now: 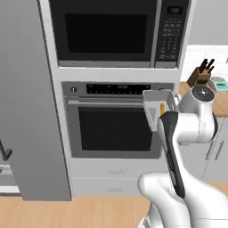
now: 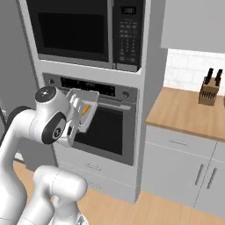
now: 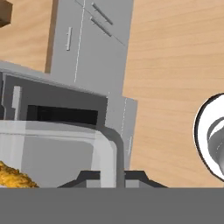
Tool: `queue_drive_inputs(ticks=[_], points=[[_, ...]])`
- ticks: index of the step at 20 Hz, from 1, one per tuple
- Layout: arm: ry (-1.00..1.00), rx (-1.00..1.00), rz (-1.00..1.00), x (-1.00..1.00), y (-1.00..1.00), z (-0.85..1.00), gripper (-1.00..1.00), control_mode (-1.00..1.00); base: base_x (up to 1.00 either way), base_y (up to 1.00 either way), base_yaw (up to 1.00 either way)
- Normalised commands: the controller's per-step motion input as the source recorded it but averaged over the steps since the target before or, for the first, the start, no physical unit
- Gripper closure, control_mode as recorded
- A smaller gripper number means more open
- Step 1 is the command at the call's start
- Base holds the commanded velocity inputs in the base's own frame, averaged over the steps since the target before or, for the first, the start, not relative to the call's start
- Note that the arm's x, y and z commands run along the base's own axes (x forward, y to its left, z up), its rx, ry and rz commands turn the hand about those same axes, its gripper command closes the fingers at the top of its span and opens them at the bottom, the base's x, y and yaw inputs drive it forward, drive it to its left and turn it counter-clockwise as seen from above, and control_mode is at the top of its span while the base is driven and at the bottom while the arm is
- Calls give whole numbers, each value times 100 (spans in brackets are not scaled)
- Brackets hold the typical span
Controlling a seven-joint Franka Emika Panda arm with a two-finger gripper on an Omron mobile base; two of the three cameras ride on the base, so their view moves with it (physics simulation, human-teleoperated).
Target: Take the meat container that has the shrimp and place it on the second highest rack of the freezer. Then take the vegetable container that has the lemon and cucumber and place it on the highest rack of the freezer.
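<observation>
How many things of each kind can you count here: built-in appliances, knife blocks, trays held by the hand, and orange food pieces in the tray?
Built-in appliances: 2, microwave and oven
Knife blocks: 1, knife block
Trays held by the hand: 1, meat container
Orange food pieces: 1, shrimp
Total: 5

1. The meat container (image 1: 156, 107) is partly hidden behind the robot's forearm at its 4 o'clock side in the left base view.
2. The shrimp (image 3: 15, 177) is cut off by the hand view's left edge at 8 o'clock.
3. The tool (image 3: 113, 178) shows just its tips at 6 o'clock, closed on the container's rim.
4. The freezer (image 1: 26, 102) runs off the left edge at 9 o'clock; its inside is hidden.
5. The knife block (image 2: 208, 90) is too small for detail.
</observation>
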Motion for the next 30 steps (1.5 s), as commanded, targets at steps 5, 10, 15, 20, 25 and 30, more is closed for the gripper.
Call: queue_drive_inputs(ticks=[5,10,15,20,25,30], points=[[0,0,0,0,0,0,100,100,2,100,20],[0,0,0,0,0,0,100,100,26,100,15],[0,0,0,0,0,0,100,100,35,100,-4],[0,0,0,0,0,0,100,100,9,95,-24],[0,0,0,0,0,0,100,100,1,88,-30],[0,0,0,0,0,0,100,100,2,76,-25]])
